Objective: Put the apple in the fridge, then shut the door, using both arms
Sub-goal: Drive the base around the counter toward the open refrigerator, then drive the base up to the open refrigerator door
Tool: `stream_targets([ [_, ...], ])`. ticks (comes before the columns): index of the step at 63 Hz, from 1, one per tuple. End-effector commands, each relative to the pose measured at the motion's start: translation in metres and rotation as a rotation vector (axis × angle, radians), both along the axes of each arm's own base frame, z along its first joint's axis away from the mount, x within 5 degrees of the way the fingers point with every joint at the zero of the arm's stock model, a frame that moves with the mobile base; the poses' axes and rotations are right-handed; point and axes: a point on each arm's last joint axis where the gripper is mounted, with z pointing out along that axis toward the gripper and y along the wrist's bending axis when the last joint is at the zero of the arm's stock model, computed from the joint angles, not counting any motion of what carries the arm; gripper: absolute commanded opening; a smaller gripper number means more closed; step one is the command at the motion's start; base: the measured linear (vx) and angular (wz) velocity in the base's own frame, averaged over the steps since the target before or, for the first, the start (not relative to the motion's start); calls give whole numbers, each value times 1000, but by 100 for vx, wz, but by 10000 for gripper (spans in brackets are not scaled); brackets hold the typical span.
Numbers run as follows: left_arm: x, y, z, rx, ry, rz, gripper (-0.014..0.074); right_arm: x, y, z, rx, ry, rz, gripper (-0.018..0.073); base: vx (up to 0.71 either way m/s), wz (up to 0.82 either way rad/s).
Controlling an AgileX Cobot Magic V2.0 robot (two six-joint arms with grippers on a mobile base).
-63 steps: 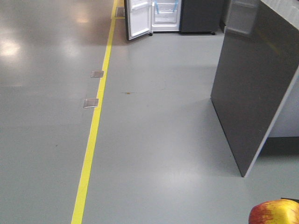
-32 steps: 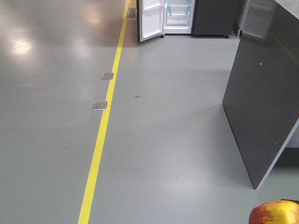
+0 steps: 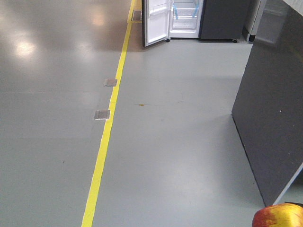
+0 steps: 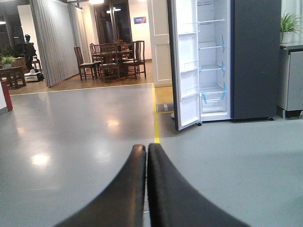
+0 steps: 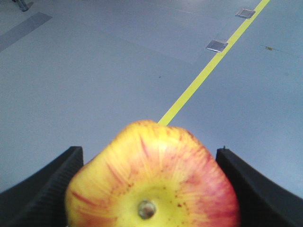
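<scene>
Apple [image 5: 154, 184] held in right tool [image 5: 147, 163], stem end facing wrist camera.

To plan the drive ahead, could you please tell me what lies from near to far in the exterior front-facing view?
Red-and-yellow round apple → nearer square metal floor plate → farther square metal floor plate → open white-lined fridge door → tall dark grey fridge.
</scene>
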Motion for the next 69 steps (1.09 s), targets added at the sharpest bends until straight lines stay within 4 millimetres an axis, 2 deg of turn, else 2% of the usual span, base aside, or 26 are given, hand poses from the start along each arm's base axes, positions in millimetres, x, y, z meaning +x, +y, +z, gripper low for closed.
stream_targets([
  [1, -1, -1, 0, -11, -63, -12, -6, 3, 1, 14, 57, -72, -14, 377, 23, 0],
  [69, -1, -1, 0, -11, -63, -12, -6, 3, 1, 14, 57, -71, -14, 377, 25, -1],
])
